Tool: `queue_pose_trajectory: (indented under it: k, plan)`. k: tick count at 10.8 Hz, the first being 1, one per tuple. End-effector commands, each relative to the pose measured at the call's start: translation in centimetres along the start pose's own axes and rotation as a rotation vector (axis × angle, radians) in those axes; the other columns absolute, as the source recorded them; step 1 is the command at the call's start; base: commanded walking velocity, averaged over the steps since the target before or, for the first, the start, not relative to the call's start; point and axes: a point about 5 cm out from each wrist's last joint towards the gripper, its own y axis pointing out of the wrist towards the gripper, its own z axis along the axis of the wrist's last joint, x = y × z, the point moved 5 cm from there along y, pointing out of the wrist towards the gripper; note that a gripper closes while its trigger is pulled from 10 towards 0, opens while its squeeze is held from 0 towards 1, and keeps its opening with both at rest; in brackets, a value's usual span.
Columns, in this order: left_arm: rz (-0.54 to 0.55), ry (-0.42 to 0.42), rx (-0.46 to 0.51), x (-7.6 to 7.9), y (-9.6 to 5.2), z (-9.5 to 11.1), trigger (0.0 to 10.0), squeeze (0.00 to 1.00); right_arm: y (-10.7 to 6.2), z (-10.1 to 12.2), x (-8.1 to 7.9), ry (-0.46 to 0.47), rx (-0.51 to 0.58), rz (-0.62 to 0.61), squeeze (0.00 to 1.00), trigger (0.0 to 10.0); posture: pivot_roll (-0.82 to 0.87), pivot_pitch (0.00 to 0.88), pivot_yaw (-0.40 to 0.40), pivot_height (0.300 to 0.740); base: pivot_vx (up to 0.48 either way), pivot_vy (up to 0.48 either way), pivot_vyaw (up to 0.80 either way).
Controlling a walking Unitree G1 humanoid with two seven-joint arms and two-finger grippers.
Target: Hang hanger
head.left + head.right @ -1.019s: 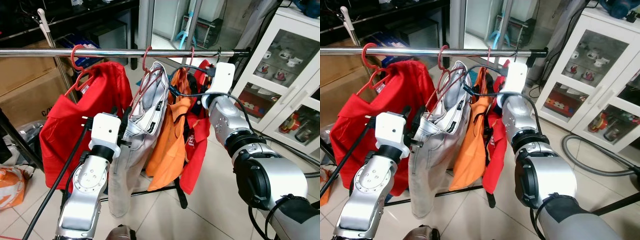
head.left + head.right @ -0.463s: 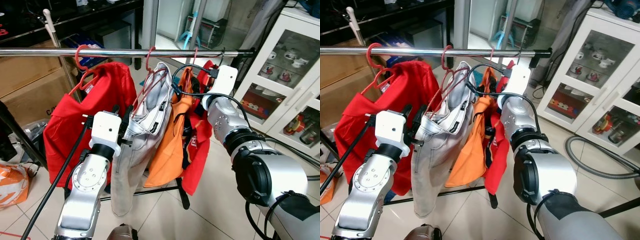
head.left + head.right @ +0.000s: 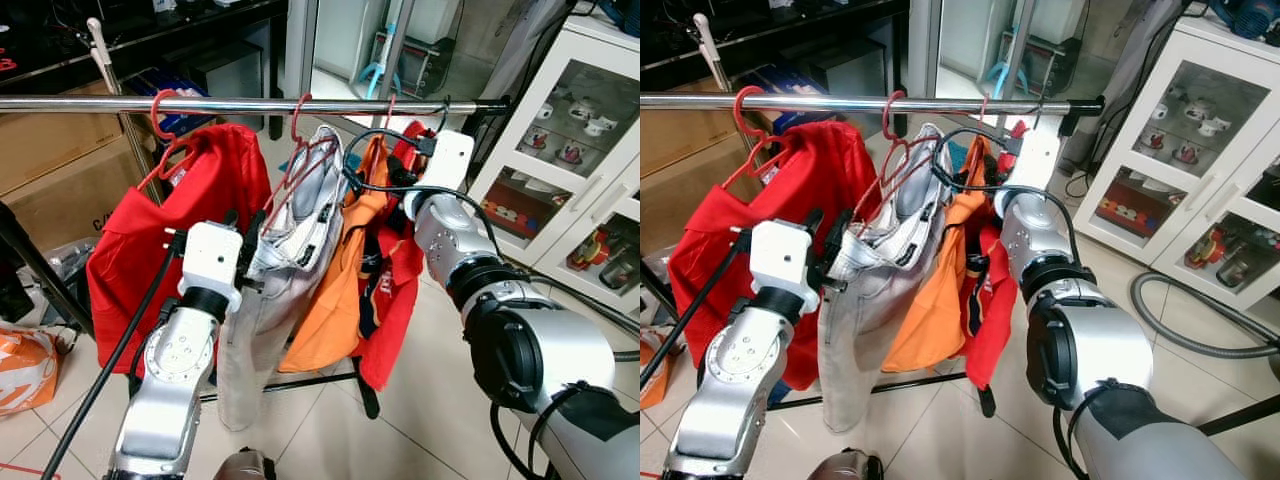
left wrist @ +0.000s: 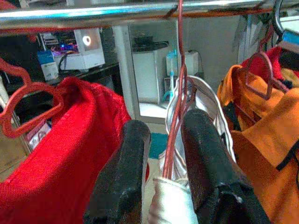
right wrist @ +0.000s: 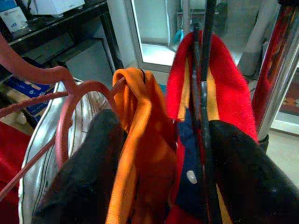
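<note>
A red wire hanger [image 3: 297, 118] carrying pale grey jeans [image 3: 275, 290] has its hook over the chrome rail [image 3: 200, 104]. My left gripper [image 3: 250, 235] is just below the hook, at the jeans' waistband. In the left wrist view its fingers [image 4: 128, 177] are shut on the hanger wire [image 4: 176, 116] and the cloth. My right gripper [image 3: 392, 180] reaches in from the right, under the rail. Seen from the right wrist, its fingers [image 5: 88, 182] stand open around an orange shirt [image 5: 140, 154] and a red and navy garment [image 5: 219, 93].
A red shirt [image 3: 150, 250] hangs at the rail's left on its own red hanger. The rack's black foot [image 3: 365, 395] crosses the tiled floor. A white glass-door cabinet [image 3: 560, 150] stands at the right. Cardboard boxes [image 3: 50, 170] and an orange bag [image 3: 20, 370] are at the left.
The orange shirt's lower part has swung to the left, up against the jeans. The jeans have shifted a little. Both grippers keep their places at the rail.
</note>
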Motion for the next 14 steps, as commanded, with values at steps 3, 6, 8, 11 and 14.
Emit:
queue_pose_trajectory:
  k: [3,6,8,11,14]
  plan:
    - [0.001,0.002,0.001,0.0,0.5,0.1,10.0,0.00,0.0,0.1,0.3,-0.014,-0.006,-0.006,0.00,0.0,0.25,0.000,-0.085,0.740,0.000,0.000,0.00]
    - [-0.001,0.006,0.008,-0.1,0.9,0.2,10.0,0.00,0.0,-0.4,0.4,-0.023,-0.013,0.000,0.00,0.0,0.24,0.000,-0.083,0.740,0.000,0.000,0.00]
    - [-0.007,0.005,0.015,0.2,1.3,0.3,10.0,0.00,-0.1,-0.7,0.8,-0.031,-0.019,0.004,0.00,0.0,0.22,0.000,-0.082,0.740,0.000,0.000,0.00]
    - [-0.012,0.001,0.023,0.4,1.8,0.3,10.0,0.00,-0.1,-0.7,1.1,-0.035,-0.021,0.001,0.00,0.0,0.21,0.000,-0.082,0.740,0.000,0.000,0.00]
    - [-0.012,0.006,0.031,0.3,2.2,0.4,10.0,0.00,0.2,3.2,1.3,-0.070,0.111,0.004,0.00,0.0,0.20,0.000,-0.082,0.740,0.000,0.000,0.00]
